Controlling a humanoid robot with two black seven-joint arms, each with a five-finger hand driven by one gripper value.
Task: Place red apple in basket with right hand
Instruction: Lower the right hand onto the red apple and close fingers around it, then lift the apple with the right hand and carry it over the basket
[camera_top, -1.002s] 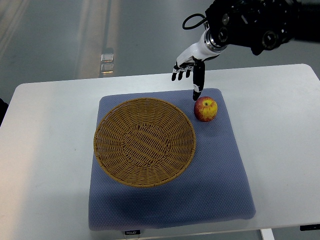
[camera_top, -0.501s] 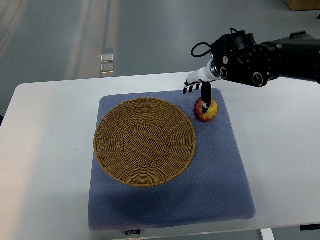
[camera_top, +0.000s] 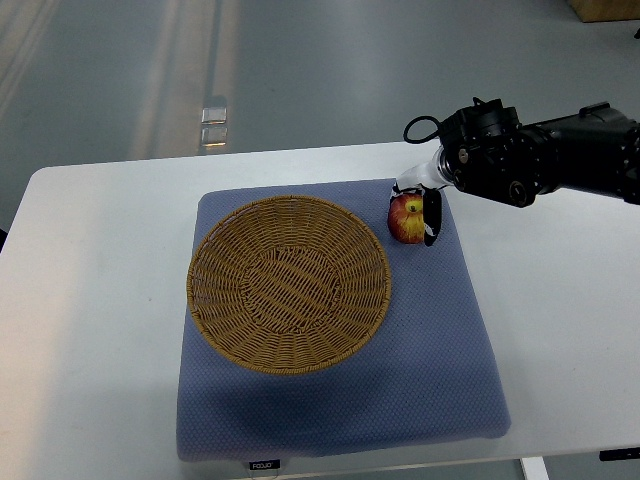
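Right hand (camera_top: 425, 205) at red apple (camera_top: 405, 217), beside basket (camera_top: 289, 282).
I see one dark finger against the apple's right side; other fingers hidden, so grasp unconfirmed.

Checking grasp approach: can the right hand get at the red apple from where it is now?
Probably yes. The right hand is already at the red-and-yellow apple, one dark finger down its right side. Nothing stands between them; the round wicker basket sits just left, apart from the apple. Whether the fingers have closed is unclear.

Red-yellow apple (camera_top: 405, 217) upright just right of empty wicker basket (camera_top: 289, 282)
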